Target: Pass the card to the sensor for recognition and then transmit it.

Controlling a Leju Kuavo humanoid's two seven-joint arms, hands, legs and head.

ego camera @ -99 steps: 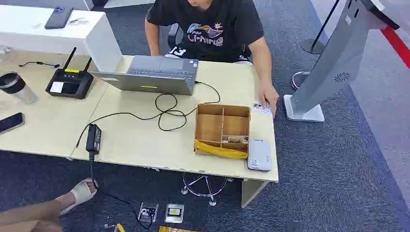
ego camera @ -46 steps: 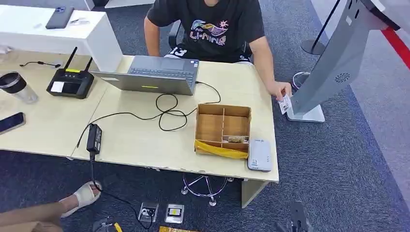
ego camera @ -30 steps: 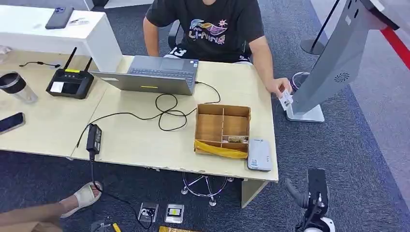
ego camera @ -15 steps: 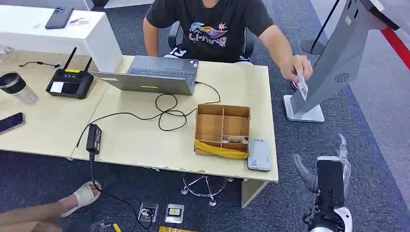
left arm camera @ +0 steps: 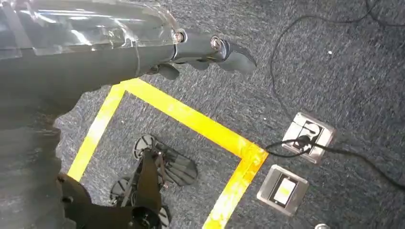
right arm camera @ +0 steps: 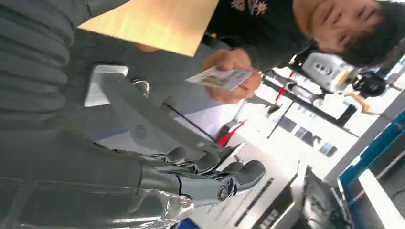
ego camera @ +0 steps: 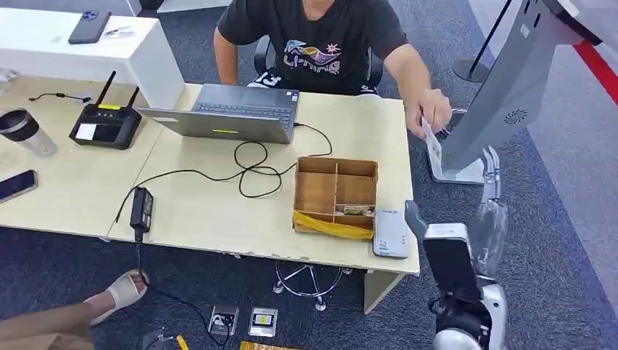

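Observation:
A person seated behind the table holds a white card (ego camera: 433, 141) out past the table's right edge; in the right wrist view the card (right arm camera: 218, 78) is pinched in that person's hand (right arm camera: 237, 72). My right hand (ego camera: 474, 226) is raised beside the table's right end, a little below the card. It holds nothing, with its fingers (right arm camera: 210, 177) stretched out and the thumb apart. A pale grey card sensor (ego camera: 390, 232) lies on the table's front right corner. My left hand (left arm camera: 205, 47) hangs over the floor, fingers extended and holding nothing.
A compartmented cardboard box (ego camera: 335, 191) stands next to the sensor. A laptop (ego camera: 229, 111), cables and a power brick (ego camera: 141, 209) lie on the table (ego camera: 211, 219). A grey kiosk stand (ego camera: 503, 95) rises on the right. Floor sockets (left arm camera: 305, 136) and yellow tape (left arm camera: 200, 124) mark the carpet.
The person picked the card up from the table's right edge and holds it out. My right hand rose from below the picture up toward the card.

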